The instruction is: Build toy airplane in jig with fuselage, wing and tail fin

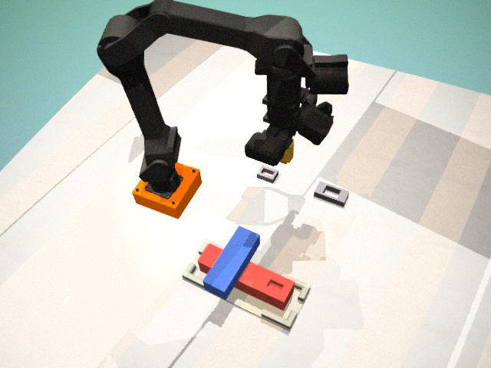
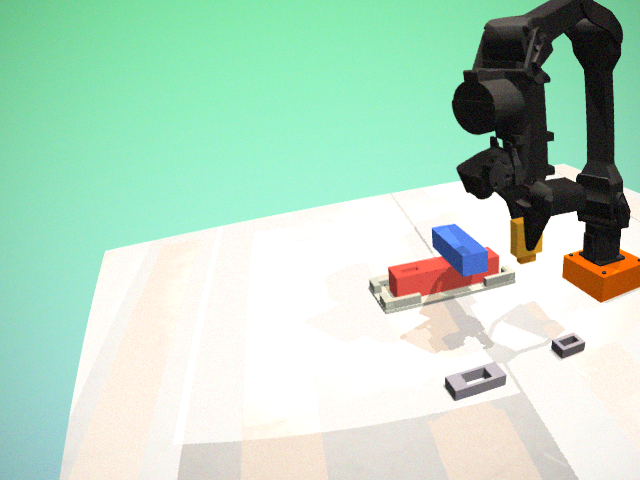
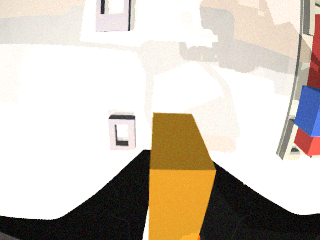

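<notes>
The red fuselage (image 1: pixel 265 280) (image 2: pixel 426 277) (image 3: pixel 316 65) lies in the pale cradle jig (image 1: pixel 192 279) (image 2: pixel 403 300) and looks flat. The blue wing (image 1: pixel 232 263) (image 2: pixel 460 249) (image 3: pixel 309 112) lies across its top and looks level; its tab is hidden. The rectangular socket (image 1: pixel 275 284) (image 2: pixel 409 269) near the fuselage's tail is empty. My gripper (image 1: pixel 283 156) (image 2: pixel 527 236) (image 3: pixel 170 158) is shut on the yellow-orange tail fin (image 1: pixel 288 152) (image 2: pixel 517 237) (image 3: pixel 179 200), upright with its narrow tab down. It hangs above the table, to the side of the jig, clear of the fuselage.
A small grey holder frame (image 1: pixel 266 178) (image 2: pixel 561 351) (image 3: pixel 132 134) stands empty on the table near the gripper. A larger grey frame (image 1: pixel 319 190) (image 2: pixel 456 388) (image 3: pixel 112 24), also empty, lies beyond it. The orange arm base (image 1: pixel 188 198) (image 2: pixel 594 281) stands behind the jig.
</notes>
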Controlling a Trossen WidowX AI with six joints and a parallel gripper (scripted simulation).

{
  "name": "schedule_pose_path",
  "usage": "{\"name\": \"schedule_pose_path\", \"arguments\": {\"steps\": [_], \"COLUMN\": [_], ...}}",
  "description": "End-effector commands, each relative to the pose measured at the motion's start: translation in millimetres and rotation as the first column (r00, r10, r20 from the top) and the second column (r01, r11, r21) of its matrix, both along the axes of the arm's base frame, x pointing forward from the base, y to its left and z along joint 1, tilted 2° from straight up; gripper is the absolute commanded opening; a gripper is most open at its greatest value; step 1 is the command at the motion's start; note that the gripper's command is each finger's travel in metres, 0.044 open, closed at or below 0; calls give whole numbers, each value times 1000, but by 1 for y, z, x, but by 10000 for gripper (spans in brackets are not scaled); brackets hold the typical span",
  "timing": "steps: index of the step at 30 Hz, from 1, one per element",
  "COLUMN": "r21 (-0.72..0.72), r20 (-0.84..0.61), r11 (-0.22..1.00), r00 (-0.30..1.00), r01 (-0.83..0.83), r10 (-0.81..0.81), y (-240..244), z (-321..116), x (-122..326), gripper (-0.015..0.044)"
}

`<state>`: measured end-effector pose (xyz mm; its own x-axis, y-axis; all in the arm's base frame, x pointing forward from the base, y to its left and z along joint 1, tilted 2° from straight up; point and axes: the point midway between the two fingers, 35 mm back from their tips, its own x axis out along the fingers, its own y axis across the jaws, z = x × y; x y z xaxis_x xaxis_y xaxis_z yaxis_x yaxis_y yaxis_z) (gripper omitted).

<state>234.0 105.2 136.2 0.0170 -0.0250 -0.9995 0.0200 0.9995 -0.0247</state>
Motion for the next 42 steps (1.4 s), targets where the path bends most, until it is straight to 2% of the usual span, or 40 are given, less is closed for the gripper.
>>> {"name": "schedule_pose_path", "arguments": {"steps": [1, 42], "r21": [-3, -10], "r20": [7, 15], "r11": [1000, 1000], "r00": [1000, 1000], "r01": [-2, 12], "r10": [2, -12], "y": [-7, -104], "z": [0, -14], "x": [10, 69], "gripper": [0, 0]}}
